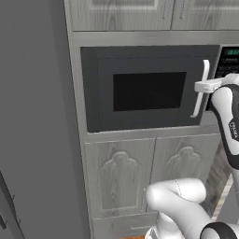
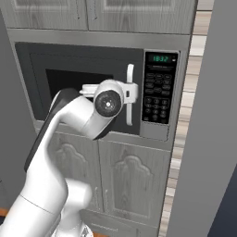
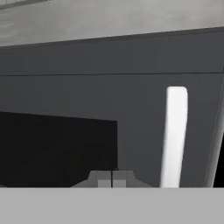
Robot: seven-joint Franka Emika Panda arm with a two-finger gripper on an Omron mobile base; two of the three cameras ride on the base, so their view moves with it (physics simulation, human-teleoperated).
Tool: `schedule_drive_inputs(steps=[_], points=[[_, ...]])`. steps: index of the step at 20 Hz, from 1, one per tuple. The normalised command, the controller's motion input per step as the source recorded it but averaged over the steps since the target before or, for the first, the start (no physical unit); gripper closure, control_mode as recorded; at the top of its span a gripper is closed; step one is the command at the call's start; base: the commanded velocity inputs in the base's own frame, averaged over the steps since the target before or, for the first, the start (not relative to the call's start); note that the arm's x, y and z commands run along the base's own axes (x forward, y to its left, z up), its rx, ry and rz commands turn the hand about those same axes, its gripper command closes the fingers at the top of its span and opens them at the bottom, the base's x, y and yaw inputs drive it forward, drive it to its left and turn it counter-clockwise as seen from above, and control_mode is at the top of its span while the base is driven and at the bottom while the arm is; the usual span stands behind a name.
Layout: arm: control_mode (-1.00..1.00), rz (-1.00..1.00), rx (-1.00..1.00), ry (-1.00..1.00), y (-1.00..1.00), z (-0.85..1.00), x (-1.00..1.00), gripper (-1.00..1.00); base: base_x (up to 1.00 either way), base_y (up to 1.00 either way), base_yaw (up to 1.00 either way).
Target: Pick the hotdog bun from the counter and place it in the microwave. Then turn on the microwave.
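Microwave [image 1: 147, 88] door shut, interior hidden

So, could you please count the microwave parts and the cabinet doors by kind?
Microwave: 1
Door handle: 1
Keypad: 1
Green display: 1
Upper cabinet doors: 2
Lower cabinet doors: 2
Total: 8

Simulated home kitchen. Built-in dark microwave [image 1: 149, 88] with white vertical handle [image 1: 200, 88], dark window, black keypad [image 2: 159, 95] and green display, set in a tall grey woodgrain cabinet column. Cabinet doors above [image 2: 97, 14] and panelled doors below [image 1: 119, 179]. Tall flat grey surface on the left [image 1: 37, 116], probably a fridge side. Brick-pattern wall strip at right [image 2: 187, 106].
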Motion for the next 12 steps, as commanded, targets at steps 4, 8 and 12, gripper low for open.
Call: schedule_drive_inputs(steps=[4,8,12], points=[[-1.0,-0.08,0.03,0.0,-0.16,0.0,-0.13,1.0,0.0,0.0,0.0],[-1.0,-0.11,0.05,0.0,-0.17,0.0,-0.1,1.0,0.0,0.0,0.0],[-1.0,-0.11,0.14,0.0,-0.17,0.0,-0.16,1.0,0.0,0.0,0.0]])
